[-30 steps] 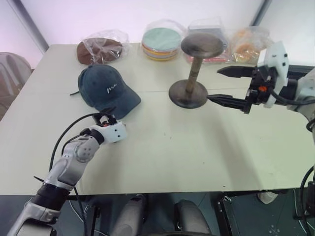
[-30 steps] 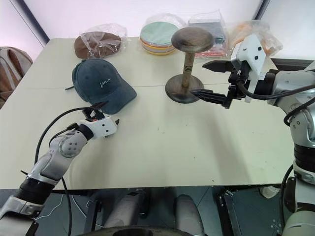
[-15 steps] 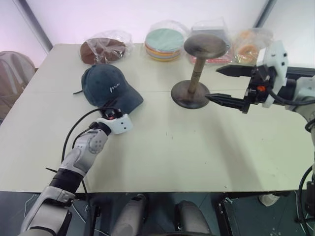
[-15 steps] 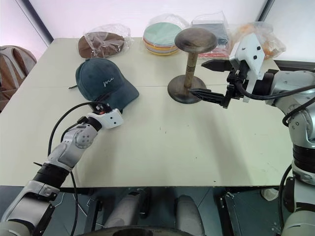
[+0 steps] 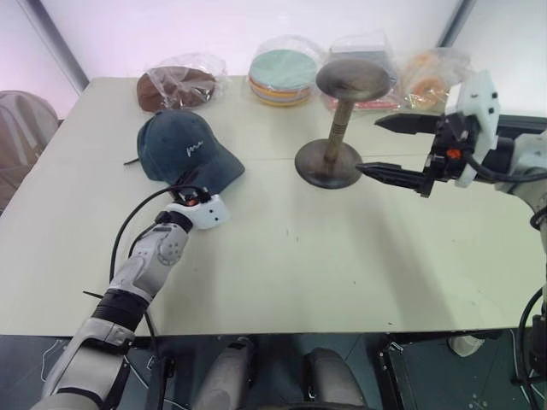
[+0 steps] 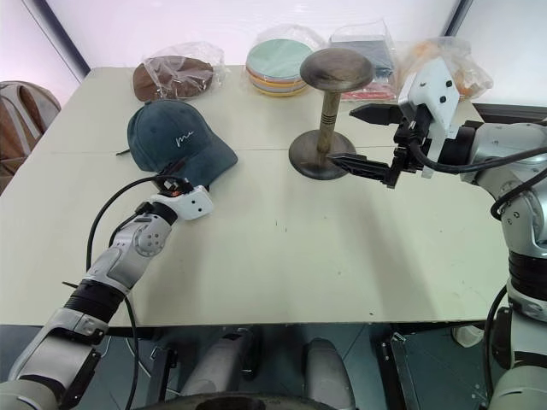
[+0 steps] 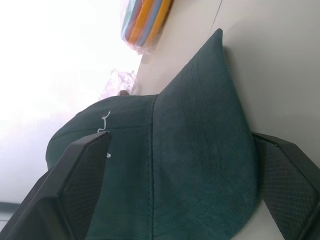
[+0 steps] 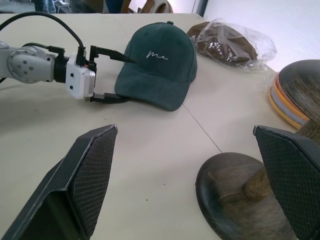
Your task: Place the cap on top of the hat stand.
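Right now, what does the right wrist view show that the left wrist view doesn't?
Only the right wrist view gives the hat stand, the bagged brown hat and the whole left claw, open, one finger above the brim and one below. Only the left wrist view gives the brim's stitching up close, between that claw's fingers. Both share the cap, the stacked pastel discs and the table.

Teal-blue cap (image 5: 186, 152) with white cursive stitching; bronze-brown hat stand (image 5: 340, 128); pastel green, orange, yellow discs (image 5: 281, 75); brown bagged hat (image 5: 173, 87).
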Tool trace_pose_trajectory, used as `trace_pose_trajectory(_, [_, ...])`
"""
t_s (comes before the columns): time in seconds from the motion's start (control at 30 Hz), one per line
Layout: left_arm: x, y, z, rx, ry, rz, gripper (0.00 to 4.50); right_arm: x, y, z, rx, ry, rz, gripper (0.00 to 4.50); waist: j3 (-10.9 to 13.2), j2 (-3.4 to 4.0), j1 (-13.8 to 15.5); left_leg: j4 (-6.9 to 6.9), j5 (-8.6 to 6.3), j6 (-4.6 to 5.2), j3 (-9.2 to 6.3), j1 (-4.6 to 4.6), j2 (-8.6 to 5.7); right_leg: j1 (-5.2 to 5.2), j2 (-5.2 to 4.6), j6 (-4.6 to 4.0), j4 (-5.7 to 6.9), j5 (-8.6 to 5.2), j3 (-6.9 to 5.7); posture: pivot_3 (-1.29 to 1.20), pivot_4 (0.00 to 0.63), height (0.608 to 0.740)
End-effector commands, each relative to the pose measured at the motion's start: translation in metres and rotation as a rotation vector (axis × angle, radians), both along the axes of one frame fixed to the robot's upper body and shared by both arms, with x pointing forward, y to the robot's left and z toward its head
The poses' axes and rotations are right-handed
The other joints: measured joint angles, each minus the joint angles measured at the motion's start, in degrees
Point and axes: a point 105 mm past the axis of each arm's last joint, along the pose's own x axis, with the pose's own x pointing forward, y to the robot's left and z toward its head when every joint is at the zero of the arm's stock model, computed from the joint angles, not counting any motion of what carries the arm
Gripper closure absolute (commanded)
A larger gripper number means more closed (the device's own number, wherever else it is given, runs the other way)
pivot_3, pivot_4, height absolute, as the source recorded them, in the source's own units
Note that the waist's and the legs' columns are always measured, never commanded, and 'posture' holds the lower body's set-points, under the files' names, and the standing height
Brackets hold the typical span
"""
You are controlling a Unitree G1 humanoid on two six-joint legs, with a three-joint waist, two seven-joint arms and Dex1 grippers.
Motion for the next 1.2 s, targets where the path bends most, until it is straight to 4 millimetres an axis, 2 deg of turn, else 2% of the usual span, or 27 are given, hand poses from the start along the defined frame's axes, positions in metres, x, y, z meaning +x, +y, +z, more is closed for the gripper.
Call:
trace_pose_trajectory(0.03, [-0.002, 0.014, -0.014, 0.034, 0.029, 0.05, 1.29, -0.007, 0.003, 0.016, -0.015, -0.07, 0.017, 0.0, 0.0, 0.0, -0.2, -0.01, 0.0, 0.0, 0.0, 0.0, 0.0, -0.01, 0.0, 0.0, 0.0, 0.0, 0.01, 0.0, 0.15, 0.74])
trace_pose_trajectory(0.23, [-0.003, 0.013, -0.012, 0.032, -0.004, 0.046, 4.45, -0.007, 0.003, 0.016, -0.018, -0.07, 0.018, 0.0, -0.18, 0.25, 0.09, 0.0, 0.0, 0.0, 0.01, 0.01, 0.0, 0.03, -0.01, 0.0, 0.0, 0.0, 0.01, 0.0, 0.15, 0.74])
trace_pose_trajectory(0.47, [-0.004, 0.016, -0.005, 0.034, -0.064, 0.058, 4.45, -0.008, 0.003, 0.016, -0.02, -0.068, 0.018, 0.0, -0.19, 0.25, 0.15, 0.02, 0.0, 0.0, 0.0, 0.01, -0.02, 0.02, -0.02, 0.0, 0.0, 0.0, 0.01, 0.0, 0.15, 0.74])
trace_pose_trajectory(0.63, [-0.007, 0.02, 0.013, 0.028, -0.166, 0.075, 4.45, -0.008, 0.002, 0.017, -0.022, -0.067, 0.018, 0.0, -0.19, 0.24, 0.11, 0.02, 0.0, 0.0, 0.0, 0.01, -0.02, 0.02, -0.02, 0.01, 0.0, 0.0, 0.01, 0.0, 0.15, 0.74])
trace_pose_trajectory(0.87, [-0.012, 0.021, 0.027, 0.022, -0.274, 0.072, 4.45, -0.007, 0.002, 0.017, -0.025, -0.065, 0.02, 0.0, -0.18, 0.23, 0.11, 0.01, 0.0, 0.0, 0.0, -0.01, -0.02, -0.01, -0.02, 0.0, 0.0, 0.0, 0.02, 0.0, 0.15, 0.74])
trace_pose_trajectory(1.07, [-0.017, 0.012, 0.043, -0.007, -0.33, 0.029, 4.45, -0.005, 0.002, 0.018, -0.029, -0.067, 0.02, 0.0, -0.18, 0.23, 0.17, 0.02, 0.0, 0.0, 0.0, -0.1, -0.02, -0.08, -0.02, 0.01, 0.0, 0.0, 0.01, 0.0, 0.15, 0.74])
trace_pose_trajectory(1.2, [-0.019, 0.004, 0.065, -0.025, -0.399, -0.003, 4.45, -0.005, 0.002, 0.019, -0.033, -0.067, 0.021, 0.0, -0.18, 0.22, 0.18, 0.04, 0.0, 0.0, 0.0, -0.2, -0.02, -0.17, -0.02, 0.01, 0.0, 0.0, 0.01, 0.0, 0.15, 0.74])
